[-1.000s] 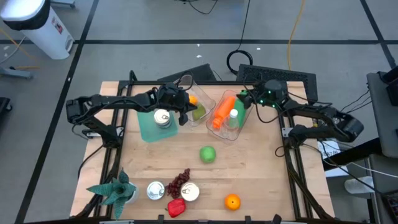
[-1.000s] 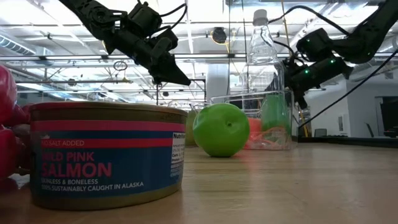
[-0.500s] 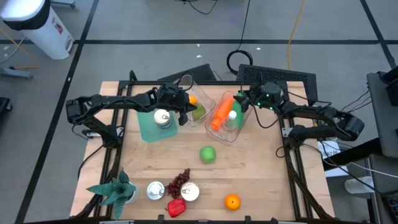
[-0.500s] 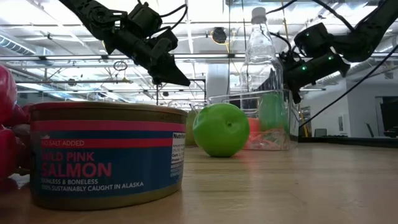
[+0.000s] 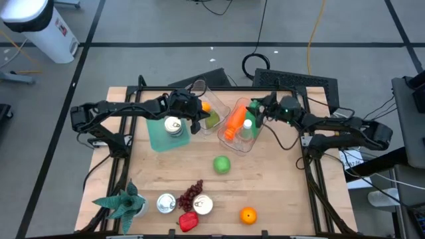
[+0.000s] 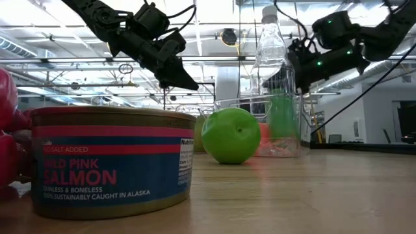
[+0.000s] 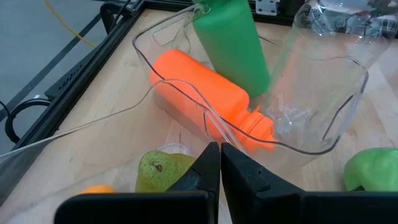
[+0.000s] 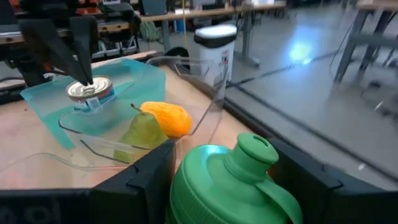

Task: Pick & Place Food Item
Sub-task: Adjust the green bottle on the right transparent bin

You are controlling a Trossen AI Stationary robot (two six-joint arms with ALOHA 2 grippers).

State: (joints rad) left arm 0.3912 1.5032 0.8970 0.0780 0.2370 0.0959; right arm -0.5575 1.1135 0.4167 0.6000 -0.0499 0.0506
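Note:
A clear container [image 5: 247, 141] at the table's far middle holds an orange bottle [image 5: 234, 121], a green bottle [image 8: 217, 183] and a clear bottle [image 6: 270, 58]. My right gripper [image 8: 224, 163] is closed on the green bottle at that container, with one finger on each side of the bottle's cap end [image 8: 252, 152]. My left gripper [image 7: 219, 167] is shut and empty, above a second clear container [image 5: 216, 106] that holds a pear [image 7: 163, 173] and an orange fruit [image 8: 165, 118]. A green apple [image 5: 222, 164] lies on the table's middle. My right gripper's fingers [image 8: 144, 177] stand on either side of the green bottle's upper end [image 8: 205, 174], coming level from the table's right side. They hold it. The bottle is inside the clear container.
A teal container [image 5: 154, 138] with a tin [image 5: 173, 125] stands left of the left gripper. At the near edge are a plant [image 5: 123, 202], two tins [image 5: 166, 202], grapes [image 5: 192, 192], a red pepper [image 5: 188, 221] and an orange [image 5: 248, 215]. Bare wood lies around the apple.
My right gripper has risen a little at the clear container, tilting the green bottle. It has closed a little more on the bottle.

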